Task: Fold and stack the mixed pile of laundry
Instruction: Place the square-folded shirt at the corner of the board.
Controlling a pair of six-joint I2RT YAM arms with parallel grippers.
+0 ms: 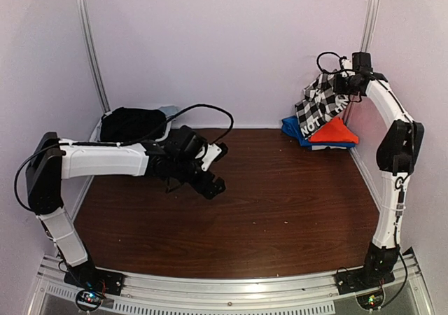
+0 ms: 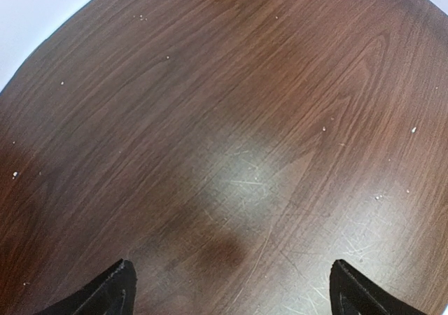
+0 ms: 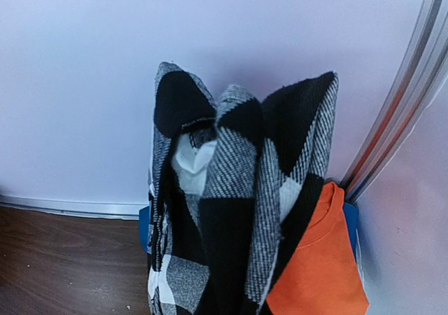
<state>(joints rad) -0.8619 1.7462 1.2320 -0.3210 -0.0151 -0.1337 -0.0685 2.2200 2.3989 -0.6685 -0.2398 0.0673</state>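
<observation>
My right gripper [image 1: 344,85] is raised at the back right corner and is shut on the black-and-white checked garment [image 1: 318,105], which hangs bunched from it. In the right wrist view the checked cloth [image 3: 231,210] fills the middle and hides my fingers. Under it lies the orange-red garment [image 1: 334,131], also in the right wrist view [image 3: 318,266], on a blue cloth [image 1: 294,129]. The black garment [image 1: 129,124] lies heaped at the back left corner. My left gripper [image 1: 210,183] is open and empty just above the bare table [image 2: 231,119], its fingertips [image 2: 115,287] wide apart.
The white walls and metal corner posts [image 1: 369,14] close in the back and sides. A pale object [image 1: 168,110] shows behind the black garment. The right post [image 3: 399,105] stands right beside the hanging cloth.
</observation>
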